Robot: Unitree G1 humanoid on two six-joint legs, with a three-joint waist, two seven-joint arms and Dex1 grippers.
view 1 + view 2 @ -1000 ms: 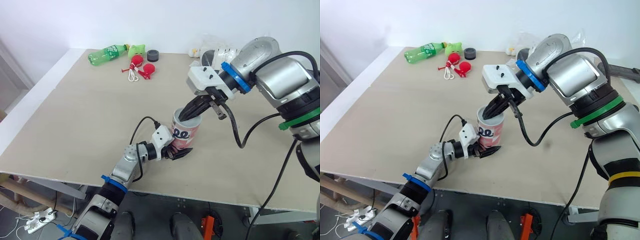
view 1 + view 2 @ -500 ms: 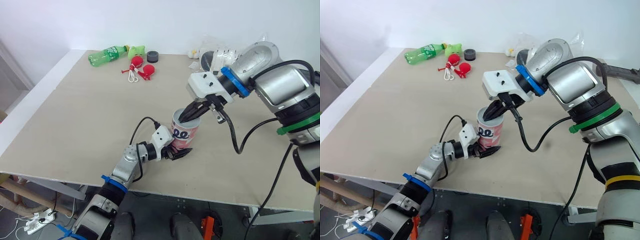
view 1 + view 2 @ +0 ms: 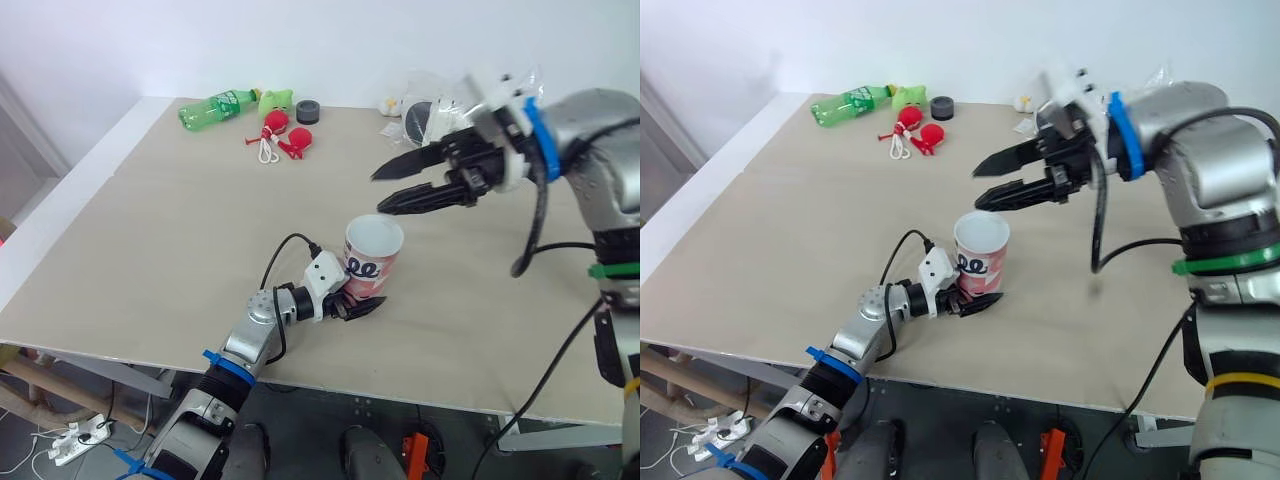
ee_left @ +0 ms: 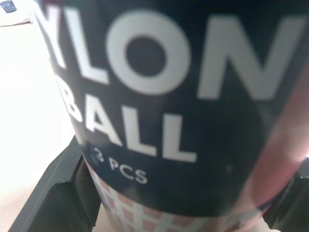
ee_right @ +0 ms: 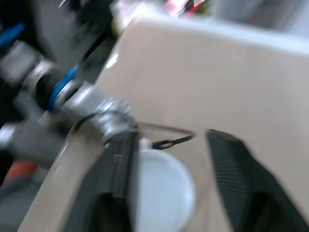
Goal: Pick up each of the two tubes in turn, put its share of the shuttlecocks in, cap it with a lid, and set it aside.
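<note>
Head views: left tool [image 3: 358, 306] clamps the tube [image 3: 372, 260] upright at the worktop's [image 3: 180, 230] front edge; right tool [image 3: 379, 193] hovers above, spread, empty. Left wrist: tube wedged between fingers [image 4: 48, 198]. Right wrist: uncapped tube below; looks like the filling step, next grip the tube's side with the right tool.

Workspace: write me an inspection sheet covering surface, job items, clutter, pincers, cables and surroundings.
Surface: beige table, flat.
Job's things: tube upright near the front edge, uncapped.
Clutter: green bottle, green toy, dark ring, red toys with white cord, all far left; clear bag holding a dark object with white parts at the far edge.
Pincers: left pincer shut on the tube's base; right pincer open, empty, raised beyond the tube.
Cables: left wrist cable; right arm cable hanging loose.
Surroundings: white wall; power strip on the floor.
</note>
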